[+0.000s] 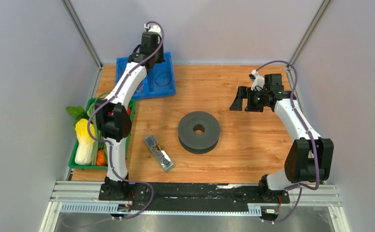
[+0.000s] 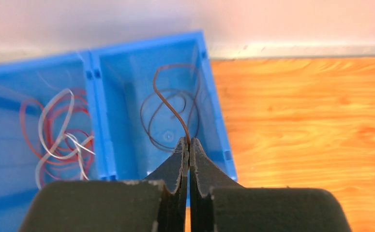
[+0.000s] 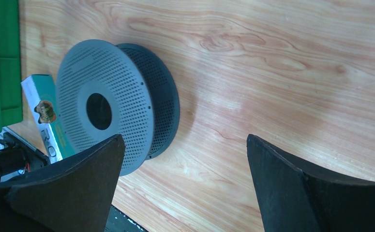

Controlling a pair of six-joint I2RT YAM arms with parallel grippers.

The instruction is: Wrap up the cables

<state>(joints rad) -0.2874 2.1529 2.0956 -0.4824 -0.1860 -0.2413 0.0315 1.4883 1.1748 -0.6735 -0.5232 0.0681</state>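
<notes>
The cable [image 2: 168,104] is a thin dark wire lying in loose loops in the right compartment of a blue bin [image 2: 214,96] at the table's back left; it also shows in the top view [image 1: 162,79]. My left gripper [image 2: 189,141] is above that compartment, shut on one strand of the cable that rises from the loops to its fingertips. A grey perforated spool [image 1: 199,131] lies flat at the table's middle, also in the right wrist view [image 3: 105,104]. My right gripper [image 3: 185,137] is open and empty, held above the wood to the right of the spool [image 1: 238,102].
The bin's left compartment holds red and white wires [image 2: 59,130]. A green basket [image 1: 74,159] with vegetables stands at the left edge. A small box [image 1: 158,152] lies left of the spool. Walls close in the back and sides.
</notes>
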